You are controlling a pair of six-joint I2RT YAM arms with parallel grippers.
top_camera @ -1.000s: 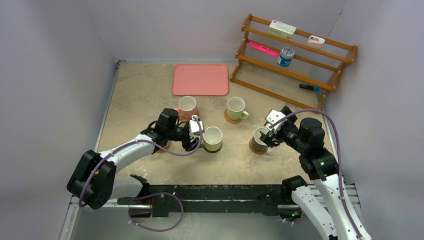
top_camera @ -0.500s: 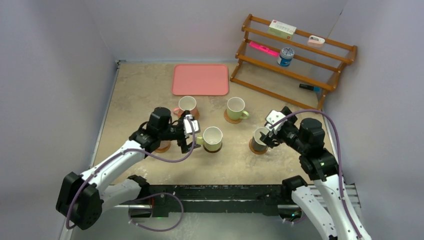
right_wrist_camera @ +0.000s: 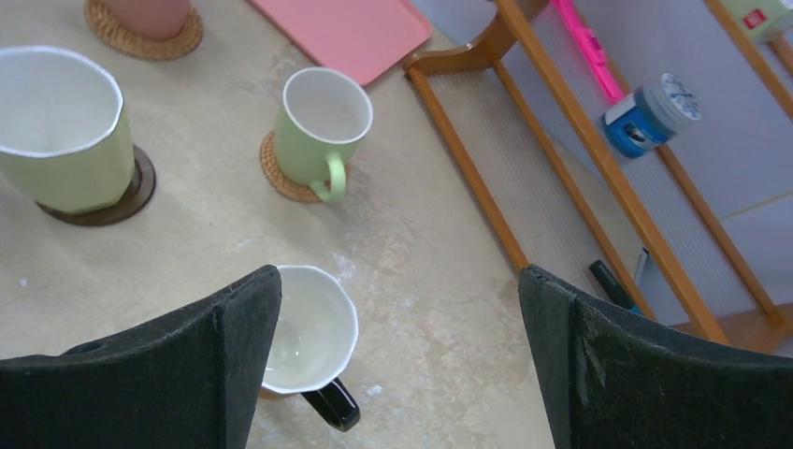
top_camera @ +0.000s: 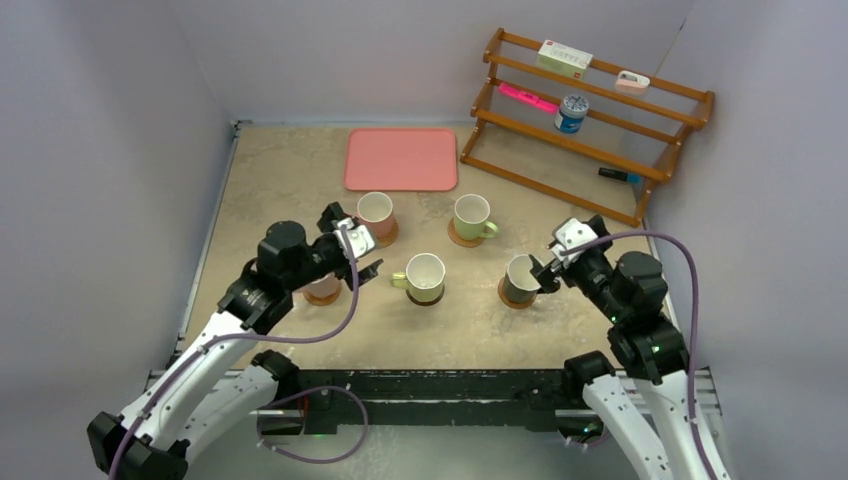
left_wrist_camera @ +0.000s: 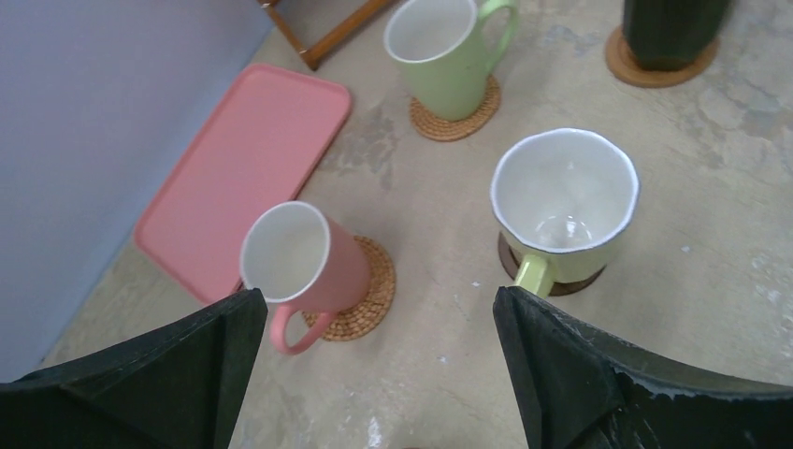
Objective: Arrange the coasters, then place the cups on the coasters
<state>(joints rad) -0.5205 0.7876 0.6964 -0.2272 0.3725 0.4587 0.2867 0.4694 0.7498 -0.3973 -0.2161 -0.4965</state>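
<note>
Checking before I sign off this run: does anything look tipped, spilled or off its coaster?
Nothing stands out. The pink cup, green cup, yellow cup and black cup stand upright, each on a coaster, with no spill. A second pink cup is mostly hidden under the left arm.

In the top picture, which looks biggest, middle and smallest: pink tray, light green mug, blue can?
Largest: pink tray.
Next: light green mug.
Smallest: blue can, though it sits farther back, so that's less sure.
</note>
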